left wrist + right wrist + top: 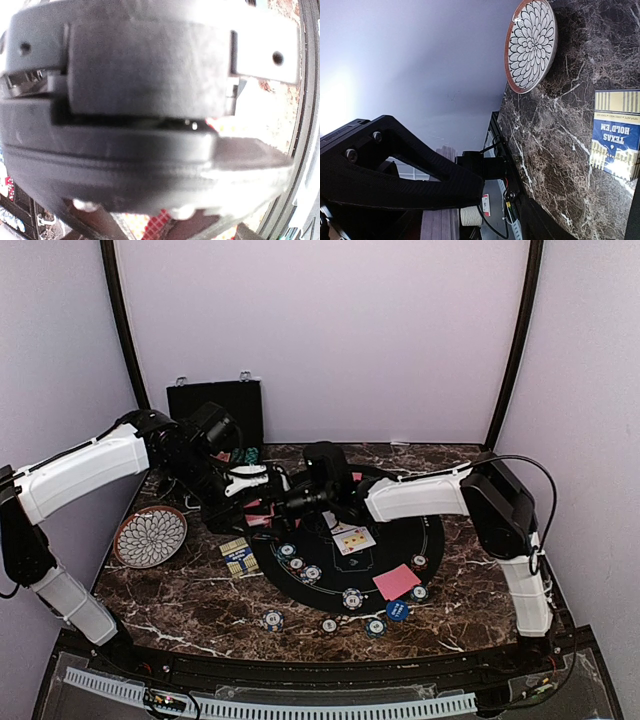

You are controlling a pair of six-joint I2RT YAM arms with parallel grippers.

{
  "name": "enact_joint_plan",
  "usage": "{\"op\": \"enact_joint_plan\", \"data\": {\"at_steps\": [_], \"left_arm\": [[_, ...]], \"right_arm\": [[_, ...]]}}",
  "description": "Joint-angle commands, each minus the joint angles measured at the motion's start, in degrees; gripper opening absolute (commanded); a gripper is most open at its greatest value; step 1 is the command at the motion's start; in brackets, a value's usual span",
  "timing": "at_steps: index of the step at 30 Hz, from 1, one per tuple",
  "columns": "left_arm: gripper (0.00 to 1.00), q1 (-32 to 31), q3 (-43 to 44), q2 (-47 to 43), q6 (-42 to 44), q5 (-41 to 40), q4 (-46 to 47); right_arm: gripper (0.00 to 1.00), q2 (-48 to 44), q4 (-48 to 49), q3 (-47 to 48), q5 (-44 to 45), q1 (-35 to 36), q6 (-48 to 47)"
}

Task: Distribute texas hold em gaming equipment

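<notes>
My two grippers meet above the left rim of the round black mat [330, 585]. The left gripper [262, 496] is shut, with red-backed playing cards [257, 512] at its tip; a strip of red card back [159, 222] shows under the dark body that fills the left wrist view. The right gripper [287, 504] faces it from the right, jaws apart with nothing seen between them; one black finger [395, 182] shows in its wrist view. Two face-up cards [352, 538] and a red-backed card [396, 581] lie on the mat. Stripe-edged chips [352, 598] and a blue button disc [397, 610] ring its front.
A white petal-pattern plate [150, 536] [531, 45] sits at the left on the marble table [180, 600]. A blue-and-yellow Texas Hold'em card box [238, 555] [616, 134] lies between plate and mat. A black case [215, 405] stands against the back wall.
</notes>
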Motion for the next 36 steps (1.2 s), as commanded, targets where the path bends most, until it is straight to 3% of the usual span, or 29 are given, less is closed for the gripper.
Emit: {"op": "enact_joint_plan", "data": {"at_steps": [1, 15, 23, 29, 36], "left_arm": [[0.00, 0.04, -0.50, -2.28, 0.26, 0.46, 0.00], [0.00, 0.02, -0.25, -1.98, 0.08, 0.30, -0.11], [0.00, 0.04, -0.48, -2.01, 0.25, 0.04, -0.09], [0.00, 0.02, 0.18, -1.62, 0.01, 0.39, -0.40], [0.00, 0.03, 0.36, -1.46, 0.06, 0.32, -0.44]], "right_arm": [[0.59, -3.35, -4.61, -0.92, 0.54, -1.80, -4.24], [0.56, -8.38, -8.76, -1.39, -0.79, -2.47, -7.41], [0.45, -11.40, -10.95, -3.61, -1.18, -3.65, -8.66], [0.57, -8.80, -11.93, -0.99, -1.38, -2.60, -8.68], [0.59, -4.31, -8.56, 1.45, -2.50, -0.32, -6.02]]}}
